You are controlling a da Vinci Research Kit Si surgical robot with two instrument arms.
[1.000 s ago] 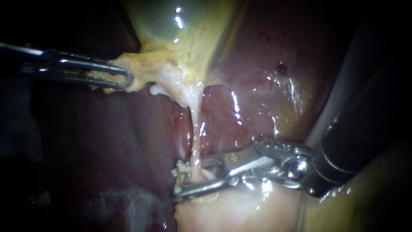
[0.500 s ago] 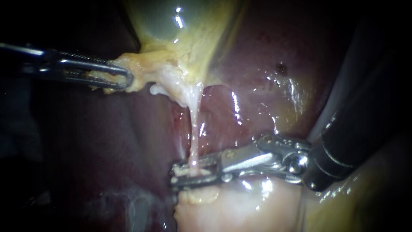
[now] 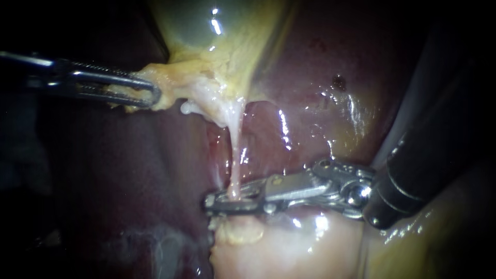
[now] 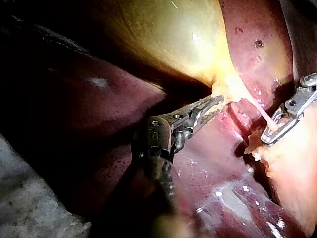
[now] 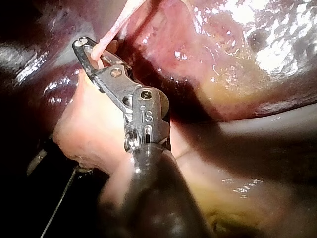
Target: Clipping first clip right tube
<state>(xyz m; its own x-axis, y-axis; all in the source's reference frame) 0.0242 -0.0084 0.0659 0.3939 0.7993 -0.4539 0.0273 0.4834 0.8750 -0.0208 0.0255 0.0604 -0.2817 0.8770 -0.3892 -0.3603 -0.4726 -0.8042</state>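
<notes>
A thin pale tube runs taut from the yellow tissue under the gallbladder down to my right instrument. Its two jaws lie nearly together, shut on the tube's lower end from both sides. The right wrist view shows the same: the tube enters the tip of my right instrument. Any clip inside the jaws is hidden. My left instrument is shut on the yellow tissue at the gallbladder's narrow end, holding it to the left. In the left wrist view, the left instrument grips that tissue, the right instrument beyond it.
Dark red liver lies behind and around the tube. A pale lump of tissue sits just under the right jaws. The right instrument's wide dark shaft fills the right side.
My right instrument's jaws, open around the tube a second ago, have closed on it. The tube is pinched flat there. My left instrument has held still.
</notes>
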